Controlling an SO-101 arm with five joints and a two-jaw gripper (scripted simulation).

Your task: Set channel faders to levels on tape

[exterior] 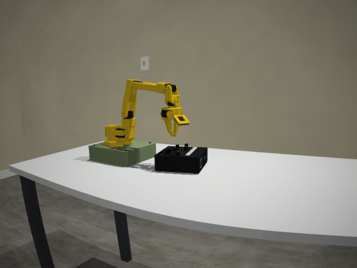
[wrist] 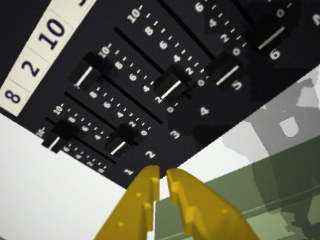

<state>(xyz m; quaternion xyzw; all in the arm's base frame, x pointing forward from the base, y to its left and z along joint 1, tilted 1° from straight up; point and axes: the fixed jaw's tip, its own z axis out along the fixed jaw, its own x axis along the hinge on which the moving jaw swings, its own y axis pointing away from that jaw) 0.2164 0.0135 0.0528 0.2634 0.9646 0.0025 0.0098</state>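
Note:
The black lighting desk [exterior: 181, 159] sits on the white table beside my green base. My gripper [exterior: 173, 132] hangs shut and empty a little above the desk's near end, touching nothing. In the wrist view my fingertips hover over the desk's edge by the labels 1 to 3. The tape [wrist: 35, 65] reads 8, 2, 10; the rest is out of frame. Fader 1's cap [wrist: 59, 136] sits high, near 8. Fader 2's cap [wrist: 121, 142] is near 2 and fader 3's cap [wrist: 89, 74] near 10. Fader 4's cap [wrist: 170, 85] is near 2. Fader 5's cap [wrist: 227, 72] and fader 6's cap [wrist: 270, 35] sit low, near 0.
The green base block [exterior: 122, 152] carries the arm and stands just left of the desk; it also shows in the wrist view [wrist: 240, 200]. The table's front edge curves well in front of the desk. A wall plate [exterior: 144, 63] is on the back wall.

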